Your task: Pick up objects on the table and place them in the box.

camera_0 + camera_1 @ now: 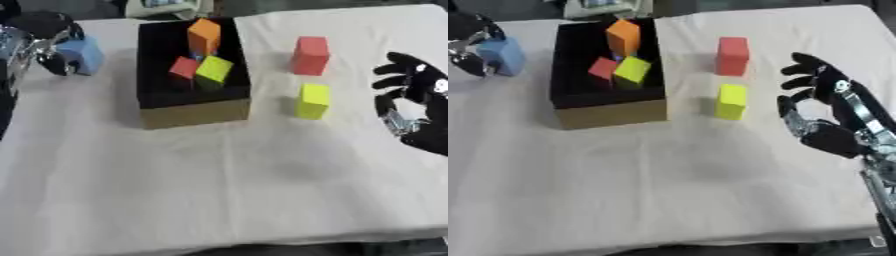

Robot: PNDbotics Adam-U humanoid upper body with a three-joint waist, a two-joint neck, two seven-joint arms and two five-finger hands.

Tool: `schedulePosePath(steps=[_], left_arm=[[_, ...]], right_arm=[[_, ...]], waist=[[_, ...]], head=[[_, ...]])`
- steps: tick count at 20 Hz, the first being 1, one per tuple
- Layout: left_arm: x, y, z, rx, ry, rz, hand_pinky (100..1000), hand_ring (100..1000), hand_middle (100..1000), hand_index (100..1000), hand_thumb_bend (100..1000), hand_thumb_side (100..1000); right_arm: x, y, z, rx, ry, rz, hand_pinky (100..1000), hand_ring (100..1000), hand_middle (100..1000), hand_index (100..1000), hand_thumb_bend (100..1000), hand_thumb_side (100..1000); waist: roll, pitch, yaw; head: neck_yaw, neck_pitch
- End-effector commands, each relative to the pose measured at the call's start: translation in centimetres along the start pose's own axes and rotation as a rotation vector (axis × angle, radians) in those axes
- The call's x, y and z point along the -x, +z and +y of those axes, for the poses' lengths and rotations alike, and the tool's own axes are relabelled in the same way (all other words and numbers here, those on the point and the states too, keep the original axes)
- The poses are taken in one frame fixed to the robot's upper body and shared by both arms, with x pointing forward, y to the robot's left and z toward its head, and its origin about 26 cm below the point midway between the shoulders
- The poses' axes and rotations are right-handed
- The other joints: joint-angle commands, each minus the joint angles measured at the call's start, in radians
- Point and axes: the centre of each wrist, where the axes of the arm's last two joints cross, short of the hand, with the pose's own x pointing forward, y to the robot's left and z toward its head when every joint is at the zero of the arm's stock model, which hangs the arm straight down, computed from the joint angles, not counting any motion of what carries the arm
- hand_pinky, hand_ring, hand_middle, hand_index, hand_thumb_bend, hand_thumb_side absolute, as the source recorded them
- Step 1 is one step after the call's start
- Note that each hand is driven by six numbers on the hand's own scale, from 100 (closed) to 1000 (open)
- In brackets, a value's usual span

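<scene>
The right hand (820,112), nearest, hangs open right of the yellow block (731,101); far left, the left hand (44,42) grips a blue block (83,55), apparently mid-carry, needing travel right over the box (192,114).

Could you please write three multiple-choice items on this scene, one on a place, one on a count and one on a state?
1. Where does the yellow-green foam block outside the box stand?
A. Inside the box
B. On the white cloth, nearer the camera than the red foam block
C. In the left hand

2. How many blocks show inside the black-lined cardboard box?
A. One
B. Three
C. Five

3. What is the state of the robot's left hand?
A. Curled round the light blue foam block
B. Open and empty
C. Resting inside the box

Answers:
1 B: it stands on the cloth right of the box, in front of the red one.
2 B: an orange block, a small red block and a green block lie in it.
3 A: its fingers wrap the blue block left of the box, while the right hand is open and empty.
</scene>
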Motion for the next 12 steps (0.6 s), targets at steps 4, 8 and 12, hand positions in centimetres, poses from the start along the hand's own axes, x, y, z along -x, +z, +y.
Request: schedulePosePath(steps=[4, 8, 12], left_arm=[[1.59, 0.61, 1.13, -0.022, 0.028, -0.002, 791, 626, 546, 685, 283, 100], [1.64, 0.62, 0.89, 0.04, 0.064, -0.026, 844, 770, 739, 825, 328, 117], [1.76, 0.76, 1.49, 0.034, 0.068, -0.028, 888, 832, 832, 899, 477, 199]], right_arm=[[-0.27, -0.17, -0.67, 0.007, 0.013, -0.016, 653, 759, 797, 964, 158, 369], [-0.23, -0.16, -0.65, 0.006, 0.013, -0.015, 653, 759, 797, 964, 148, 374], [-0.19, -0.13, -0.67, 0.007, 0.013, -0.014, 654, 759, 797, 964, 146, 374]], waist=[[-0.012, -0.003, 0.002], [-0.011, -0.005, 0.003], [-0.012, -0.004, 0.003]], head=[[-0.003, 0.005], [-0.003, 0.005], [-0.003, 0.005]])
